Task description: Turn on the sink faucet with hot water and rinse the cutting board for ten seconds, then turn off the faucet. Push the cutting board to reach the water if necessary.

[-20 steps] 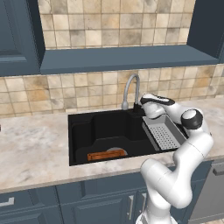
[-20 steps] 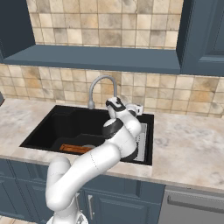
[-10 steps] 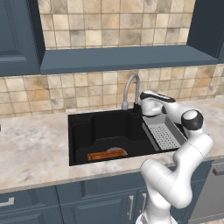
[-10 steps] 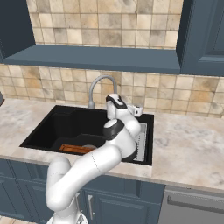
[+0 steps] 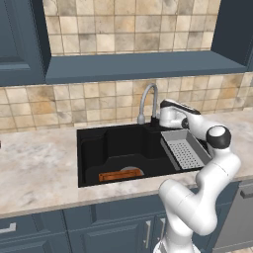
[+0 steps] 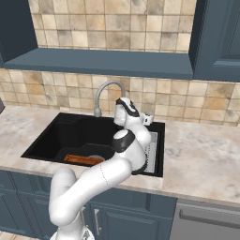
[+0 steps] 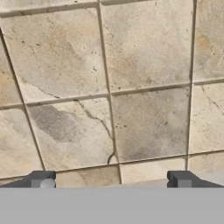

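Reaching toward the back edge of the large black rectangular recessed sink [image 5: 123,148], with the tool [image 5: 162,114] hovering just right of the dark base of the tall slim grey metal gooseneck faucet [image 5: 147,101]. Facing the beige tiled backsplash [image 7: 109,87] squarely in the hand view, with both dark fingertips [image 7: 42,179] standing wide apart and pinching nothing. Lying to the tool's left and close by: the faucet base with its small side lever, too small to make out; judging the coming move as a short sideways nudge at that lever toward hot. Arching forward from the lower right of the left base view, elbow raised above the grey perforated drainer tray [image 5: 184,150], forearm nearly level. Resting flat near the sink's front edge, left of centre, long axis parallel to that edge: the small orange-brown wooden cutting board [image 5: 120,175]. Showing no water stream yet.
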